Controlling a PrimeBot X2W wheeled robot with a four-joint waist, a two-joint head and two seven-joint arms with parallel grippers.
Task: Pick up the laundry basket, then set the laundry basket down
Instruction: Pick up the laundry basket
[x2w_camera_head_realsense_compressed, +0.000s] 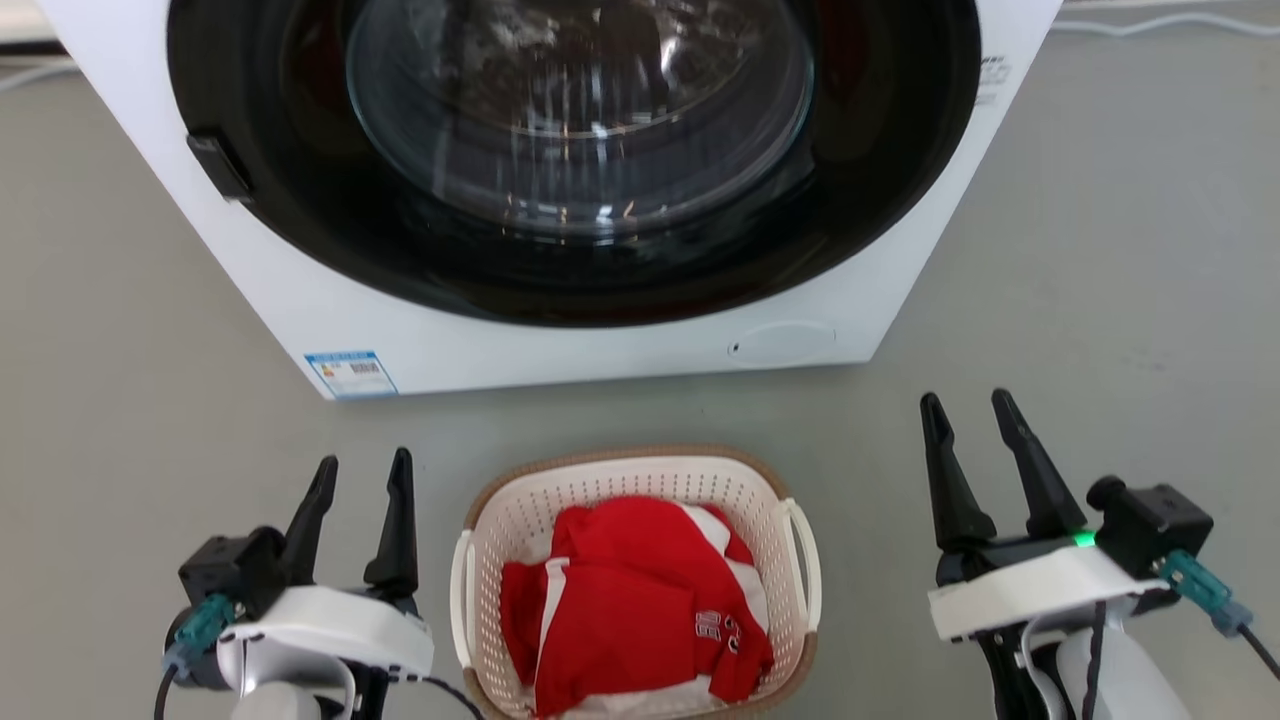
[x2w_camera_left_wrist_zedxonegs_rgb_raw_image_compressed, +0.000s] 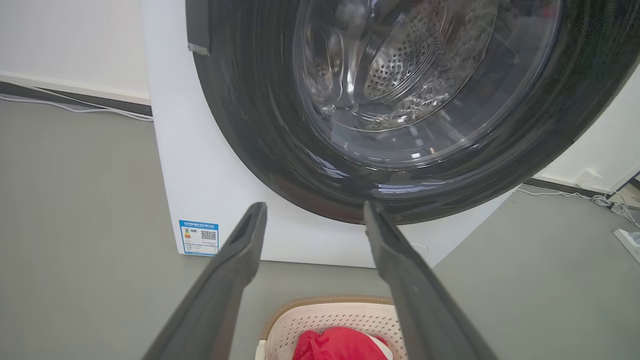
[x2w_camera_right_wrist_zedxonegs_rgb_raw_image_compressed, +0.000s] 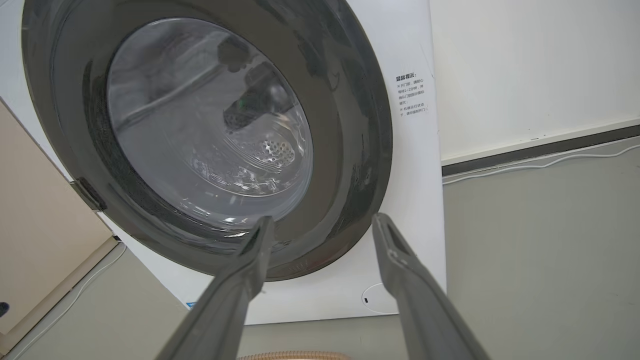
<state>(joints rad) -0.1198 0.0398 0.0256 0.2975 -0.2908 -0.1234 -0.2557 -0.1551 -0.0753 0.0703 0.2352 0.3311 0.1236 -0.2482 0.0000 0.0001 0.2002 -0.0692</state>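
Since neither claw has touched anything yet, the step in hand looks like the approach before the lift. The laundry basket sits on the grey floor, just in front of the washing machine but apart from it, between the two arms. A red garment with white trim lies crumpled inside it.

The left claw hovers off the basket's left side, fingers spread and holding nothing. The right claw hovers farther off on the other side, likewise released and empty. Both point toward the machine's dark round door. In the left wrist view the left claw is parted, with the laundry basket low between its fingers. In the right wrist view the right claw is parted too, with a sliver of tan rim at the bottom edge.

The next move, as I judge it, asks each claw to come inward and down to its white loop, the left handle and the right handle. The fingers should straddle the loop before clenching. The right claw has the longer way to go. Both should then rise evenly, or the basket may tilt and the garment slide.
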